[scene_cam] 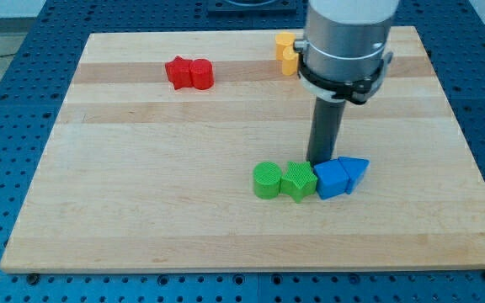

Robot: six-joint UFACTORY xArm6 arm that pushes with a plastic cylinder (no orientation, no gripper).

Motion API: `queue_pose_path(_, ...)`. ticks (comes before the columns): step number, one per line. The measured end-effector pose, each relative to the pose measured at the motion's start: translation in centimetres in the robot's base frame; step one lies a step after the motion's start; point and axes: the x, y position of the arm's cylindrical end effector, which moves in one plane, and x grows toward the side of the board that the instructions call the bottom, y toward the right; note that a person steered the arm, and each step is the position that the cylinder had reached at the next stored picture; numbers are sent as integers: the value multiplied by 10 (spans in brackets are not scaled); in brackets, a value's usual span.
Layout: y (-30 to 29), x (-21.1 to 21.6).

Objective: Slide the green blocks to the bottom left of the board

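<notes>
1. The green round block (pixel 267 180) and the green star-like block (pixel 298 182) touch side by side, just left of the blue block (pixel 332 178) and well short of the bench's (pixel 141 210) bottom-left corner.
2. My tip (pixel 321 161) sits just above the blue block, at the star-like block's upper right.
3. I judge a good push starts from the greens' right side, heading down-left, leaving the blue triangular block (pixel 356 171) alone.
4. There is no hand here to be spread or pressed together, only a rod.
5. The arm's housing partly hides the yellow blocks (pixel 286 52); their shape is unclear. The red blocks (pixel 189 72) lie far up-left of the blue block.
</notes>
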Motion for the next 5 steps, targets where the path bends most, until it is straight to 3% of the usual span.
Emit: queue_pose_path(5, 6, 34)
